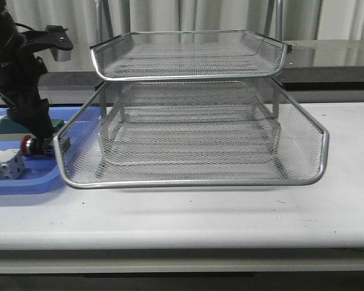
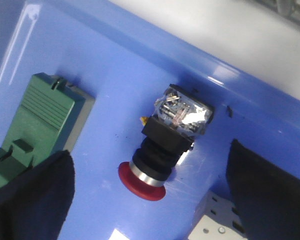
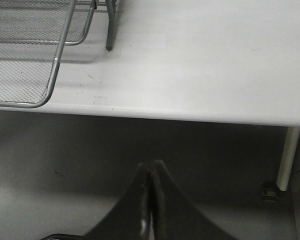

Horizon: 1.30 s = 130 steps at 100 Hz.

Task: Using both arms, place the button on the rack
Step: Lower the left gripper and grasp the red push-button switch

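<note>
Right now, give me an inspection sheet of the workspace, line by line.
Surface: white table, bare in front of the rack.
Job's things: button lies on its side in the blue tray, red head toward the camera in the left wrist view; wire rack stands beside the tray, tiers hold nothing.
Clutter: green block and a white metal part share the tray.
Grippers: left gripper open, fingers either side of the button, not touching it; right gripper shut, holding nothing, off the table's edge.
Cables: one black cable behind the left arm.
Surroundings: pale curtain and a dark ledge behind the rack.
</note>
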Each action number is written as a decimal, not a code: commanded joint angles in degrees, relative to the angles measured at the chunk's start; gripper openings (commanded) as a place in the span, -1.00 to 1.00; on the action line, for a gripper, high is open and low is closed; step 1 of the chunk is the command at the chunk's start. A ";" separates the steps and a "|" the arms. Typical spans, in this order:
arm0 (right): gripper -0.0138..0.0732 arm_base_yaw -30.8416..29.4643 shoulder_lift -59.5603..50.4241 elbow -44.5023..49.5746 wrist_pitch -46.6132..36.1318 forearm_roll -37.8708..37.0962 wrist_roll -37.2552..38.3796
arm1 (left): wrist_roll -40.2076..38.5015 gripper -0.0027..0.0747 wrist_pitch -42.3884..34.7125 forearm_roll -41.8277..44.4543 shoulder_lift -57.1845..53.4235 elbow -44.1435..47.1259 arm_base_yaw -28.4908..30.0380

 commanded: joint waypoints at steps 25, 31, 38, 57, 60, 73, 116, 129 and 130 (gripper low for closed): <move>-0.84 -0.21 0.42 -1.97 -3.07 -0.26 -0.15 | 3.58 0.62 -0.97 -2.97 -2.26 -2.40 -0.27; -0.84 -0.21 0.42 -1.97 -3.07 -0.26 -0.15 | 3.71 0.62 -1.08 -2.99 -2.13 -2.40 -0.27; -0.84 -0.21 0.42 -1.97 -3.07 -0.26 -0.15 | 3.94 0.62 -0.97 -2.99 -1.64 -2.40 -0.27; -0.84 -0.21 0.42 -1.97 -3.07 -0.26 -0.15 | 4.16 0.62 -1.07 -2.99 0.96 -2.77 -0.27; -0.84 -0.21 0.42 -1.97 -3.07 -0.26 -0.15 | 4.41 0.62 -1.21 -2.99 1.13 -2.77 -0.27; -0.84 -0.21 0.42 -1.97 -3.07 -0.26 -0.15 | 4.52 0.62 -1.52 -2.99 2.11 -2.77 -0.27; -0.84 -0.21 0.42 -1.97 -3.07 -0.26 -0.15 | 4.76 0.62 -2.07 -3.85 5.45 -2.84 -0.27; -0.84 -0.21 0.42 -1.97 -3.07 -0.26 -0.15 | 4.76 0.62 -1.87 -4.12 5.50 -2.84 -0.27; -0.84 -0.21 0.42 -1.97 -3.07 -0.26 -0.15 | 4.76 0.62 -1.87 -4.12 5.50 -2.84 -0.27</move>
